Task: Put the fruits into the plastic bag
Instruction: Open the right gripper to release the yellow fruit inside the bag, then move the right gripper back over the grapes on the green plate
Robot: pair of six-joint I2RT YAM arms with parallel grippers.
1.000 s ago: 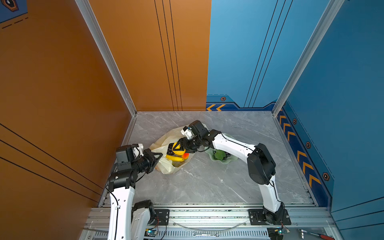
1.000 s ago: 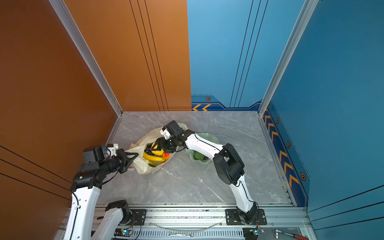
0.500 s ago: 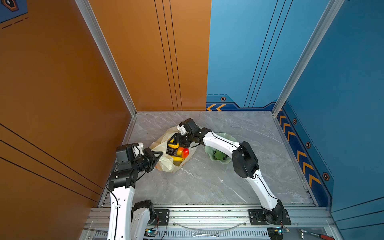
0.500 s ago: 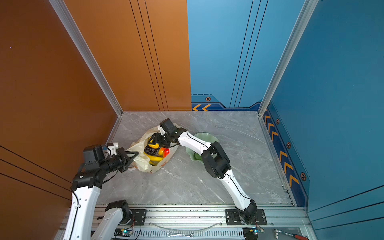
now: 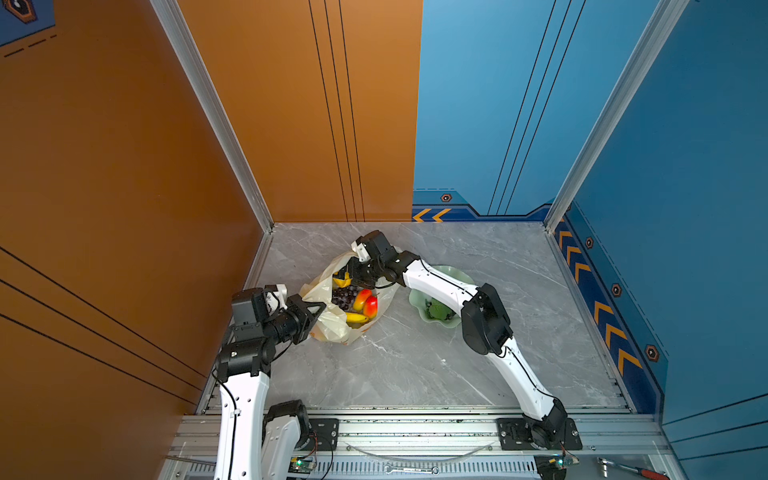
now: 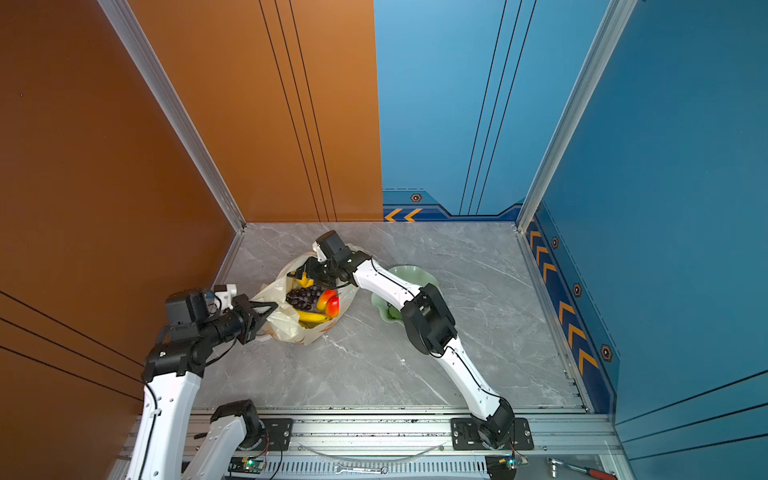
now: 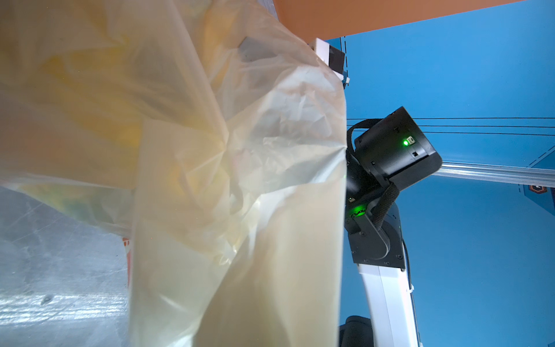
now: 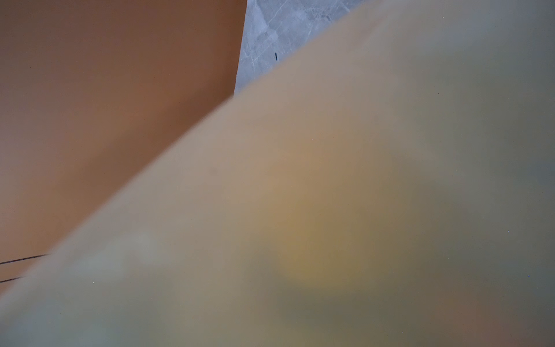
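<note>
Both top views. Has swung the right claw (image 5: 347,272) (image 6: 305,274) up-frame within the last second, from the middle of the thin, crinkly cream-white plastic bag (image 5: 332,328) (image 6: 286,328) to its upper end. Too dark and small to tell whether spread or closed. Uncovers thereby a dark purple grape cluster (image 5: 344,297) (image 6: 301,297), a red-yellow mango-like piece (image 5: 366,302) (image 6: 329,302) and a yellow banana bunch (image 5: 357,318) (image 6: 313,318), all inside the bag at frame centre-left. Still moves a yellow piece within the bag. Leaves a dark fruit cluster with a green leaf (image 5: 436,309) in the pale green wavy-edged dish (image 5: 451,272) (image 6: 411,271), so not finished. Pinches the bag's left rim with the left claw (image 5: 319,307) (image 6: 272,307), clamped tight as before. Lies on the grey marble worktop (image 5: 415,365) (image 6: 374,365), long axis roughly up-and-down the frame, mouth gaping toward the camera; banana bunch lengthwise across.

Left wrist view. Shows the plastic bag (image 7: 240,180) stretched over the left two-thirds, yellow glowing through.

Right wrist view. Gives only the plastic bag (image 8: 330,150) pressed close and blurred, with a yellow smear behind and no jaws visible.
</note>
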